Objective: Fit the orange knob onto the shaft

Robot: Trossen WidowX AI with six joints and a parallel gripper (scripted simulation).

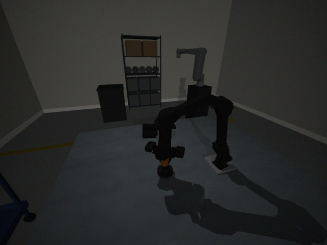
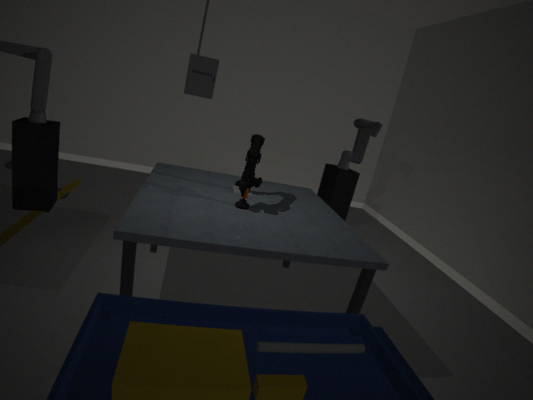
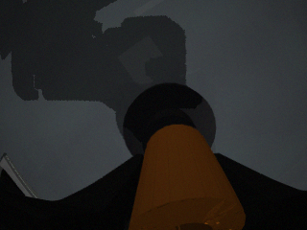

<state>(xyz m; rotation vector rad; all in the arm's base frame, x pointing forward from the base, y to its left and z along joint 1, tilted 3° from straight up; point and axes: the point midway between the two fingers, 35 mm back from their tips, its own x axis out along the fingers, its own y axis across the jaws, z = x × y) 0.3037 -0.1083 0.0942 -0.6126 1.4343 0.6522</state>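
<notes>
A dark arm reaches down over a grey tabletop (image 2: 181,215). Its end effector (image 1: 164,161) is clamped on the orange knob (image 3: 186,198), fingers partly apart around it. The knob sits upright, directly above the round black pedestal (image 1: 165,170). Whether it is fully seated cannot be told.

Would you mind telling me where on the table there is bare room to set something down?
The near half of the table, toward its front edge, looks bare, as does the left side. It is crowded mid-table, where the gripper holds the orange knob over the pedestal, beside the arm's base.
</notes>
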